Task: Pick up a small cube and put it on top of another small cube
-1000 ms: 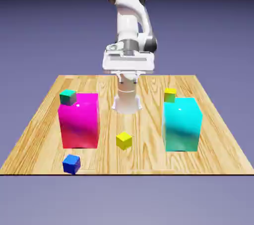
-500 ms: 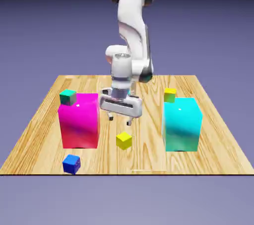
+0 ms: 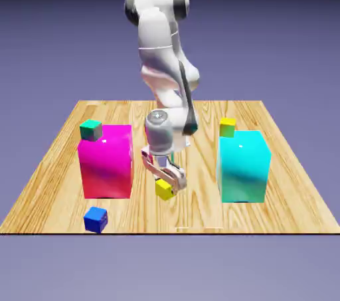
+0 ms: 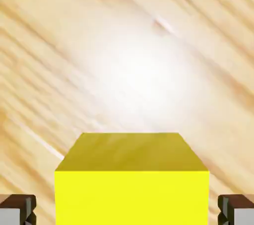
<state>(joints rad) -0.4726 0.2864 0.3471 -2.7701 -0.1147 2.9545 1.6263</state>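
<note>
wooden table [image 3: 199, 213], magenta block [image 3: 107, 167], cyan block [image 3: 243, 170], yellow cube [image 3: 163, 191], blue cube [image 3: 95, 220]

A small plain yellow cube [image 3: 165, 190] sits on the wood just below the centre of the exterior view, partly hidden along its top. Another small yellow cube [image 3: 228, 127], plain-sided and upright, shows right of centre, about mid-height.

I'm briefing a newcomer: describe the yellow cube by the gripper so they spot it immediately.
Find the two big blocks, magenta on the exterior view's left and cyan on its right. Between them, on the wooden table, sits the small yellow cube, right under the robot's fingers. The other yellow cube appears above the cyan block instead.
</note>
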